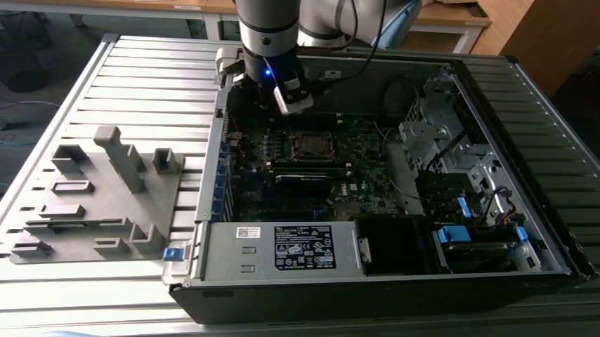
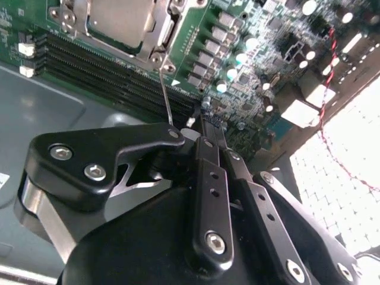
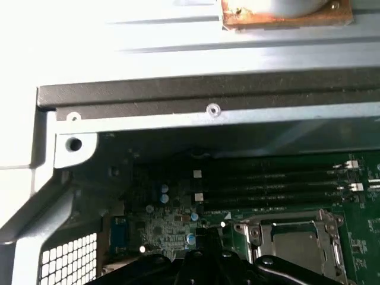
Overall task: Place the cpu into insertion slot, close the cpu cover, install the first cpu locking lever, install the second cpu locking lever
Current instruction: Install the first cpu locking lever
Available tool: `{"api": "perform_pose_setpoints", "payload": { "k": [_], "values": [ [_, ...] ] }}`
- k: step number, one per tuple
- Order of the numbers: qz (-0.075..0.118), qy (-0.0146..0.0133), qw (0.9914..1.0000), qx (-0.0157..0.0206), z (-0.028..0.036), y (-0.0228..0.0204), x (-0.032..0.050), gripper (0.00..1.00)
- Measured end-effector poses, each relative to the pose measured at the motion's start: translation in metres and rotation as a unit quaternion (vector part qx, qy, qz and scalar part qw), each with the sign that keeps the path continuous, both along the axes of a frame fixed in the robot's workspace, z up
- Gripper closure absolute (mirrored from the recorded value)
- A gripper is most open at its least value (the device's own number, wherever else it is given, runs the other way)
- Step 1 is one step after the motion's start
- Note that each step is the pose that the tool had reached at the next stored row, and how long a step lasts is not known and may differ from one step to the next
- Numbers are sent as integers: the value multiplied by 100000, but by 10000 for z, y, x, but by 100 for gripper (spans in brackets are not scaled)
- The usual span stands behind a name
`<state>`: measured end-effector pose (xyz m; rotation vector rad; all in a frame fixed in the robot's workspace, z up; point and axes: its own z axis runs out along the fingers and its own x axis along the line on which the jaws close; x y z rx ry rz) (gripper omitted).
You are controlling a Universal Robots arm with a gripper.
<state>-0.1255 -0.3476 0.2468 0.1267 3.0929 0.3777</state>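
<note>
The cpu cover (image 2: 155, 35) partly off-frame; end of thin lever (image 2: 165, 89) perhaps behind the pincer (image 2: 206, 122).

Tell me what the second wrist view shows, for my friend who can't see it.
The gripper, its black fingers shut, points at a green circuit board, close to a thin metal lever. Past it sits the silver cpu under its cover, with long black memory slots alongside.

Exterior view: high and well back, looking down into the open computer case (image 1: 375, 298).
Wrist views: close above the motherboard (image 2: 249, 35), facing opposite ways.
Shared: the cpu cover (image 2: 155, 32) (image 3: 291, 227) (image 1: 313, 134), in all three views.
</note>
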Motion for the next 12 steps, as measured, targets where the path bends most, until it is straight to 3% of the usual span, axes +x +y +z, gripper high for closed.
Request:
{"api": "perform_pose_setpoints", "payload": {
  "k": [2,12],
  "values": [
    [1,1,99999,481,0,0,-1,89],
    [0,-1,99997,732,-2,29,-1,89]
  ]
}}
